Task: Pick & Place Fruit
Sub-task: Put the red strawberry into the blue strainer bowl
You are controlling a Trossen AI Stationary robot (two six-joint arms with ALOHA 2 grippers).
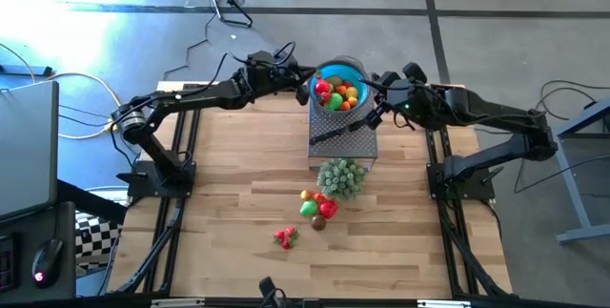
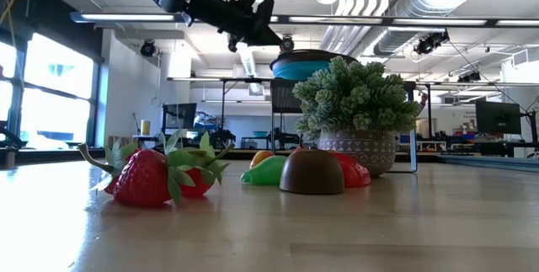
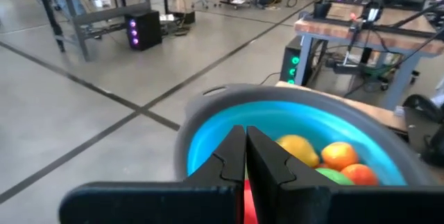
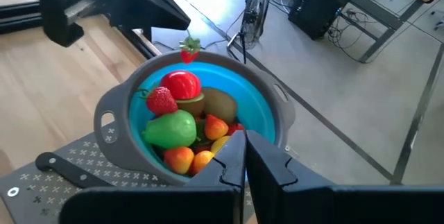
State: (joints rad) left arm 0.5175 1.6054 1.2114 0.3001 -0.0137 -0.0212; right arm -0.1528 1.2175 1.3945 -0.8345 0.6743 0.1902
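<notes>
The left end effector (image 1: 307,83) is seen pinched shut over the rim of the blue bowl (image 1: 337,87), on the bowl's left-arm side. In the left wrist view a sliver of red shows under the closed fingers. In the right wrist view a small strawberry (image 4: 188,50) hangs leaf-up just under that end effector, clear of the rim, so it is judged to be held by its leaves or tip. The bowl's hollow lies directly below and slightly ahead of it, and a release is judged to need only a short reach inward.

The right end effector (image 1: 374,108) is shut on nothing and is held above the opposite side of the bowl.

The bowl stands on a grey perforated board (image 1: 355,144) at the middle of the tabletop's far edge, opposite the low camera. A black-handled knife (image 1: 334,134) lies across the board. The bowl is already heaped with fruit: a green pear (image 4: 171,128), red, orange and brown pieces.

The loose fruit (image 1: 317,207) is left near the tabletop's middle, touching or just beside a pale green bushy cluster (image 1: 341,176). In the low view a brown half-round piece (image 2: 312,173) and green, red and orange pieces are seen there. Two strawberries (image 1: 285,237) lie on their sides nearer the near edge, leaves splayed. All of this lies toward the near edge from both end effectors. The strawberries are judged slightly nearer the left arm's side.
</notes>
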